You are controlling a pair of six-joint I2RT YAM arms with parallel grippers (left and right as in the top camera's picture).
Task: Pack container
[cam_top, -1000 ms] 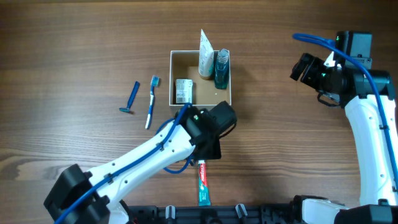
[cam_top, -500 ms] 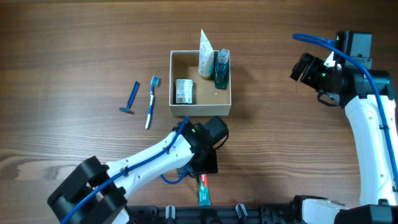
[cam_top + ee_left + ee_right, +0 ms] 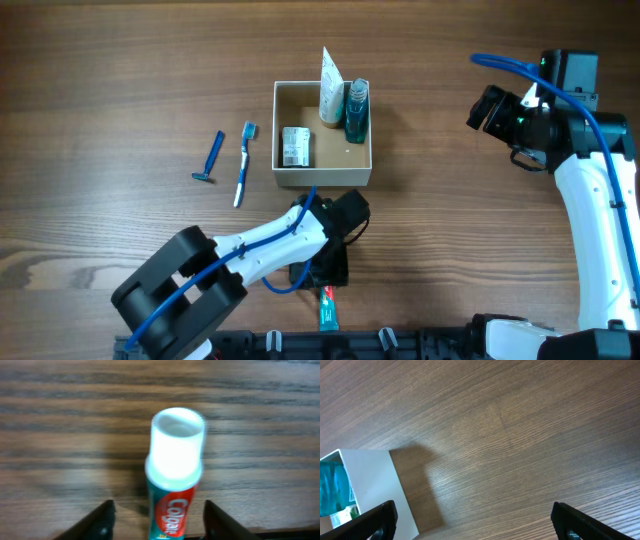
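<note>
The container [image 3: 322, 178] is a small white-walled box with a tan inside, at the table's middle back. It holds a white tube [image 3: 331, 88], a teal bottle [image 3: 356, 110] and a small grey packet [image 3: 294, 146]. A Colgate toothpaste tube [image 3: 327, 308] lies near the front edge. My left gripper [image 3: 326, 272] is over its cap end. In the left wrist view the jaws [image 3: 157, 520] are open on either side of the toothpaste tube [image 3: 172, 510], not touching it. My right gripper [image 3: 488, 108] is open and empty at the right; its view [image 3: 472, 520] shows the container's wall [image 3: 370, 485].
A blue razor [image 3: 209, 158] and a blue-and-white toothbrush [image 3: 243, 163] lie on the table left of the container. The table's front edge runs just below the toothpaste.
My left gripper has moved from beside the container's front wall toward the front edge and now straddles the toothpaste's cap end. The right arm has not moved.
</note>
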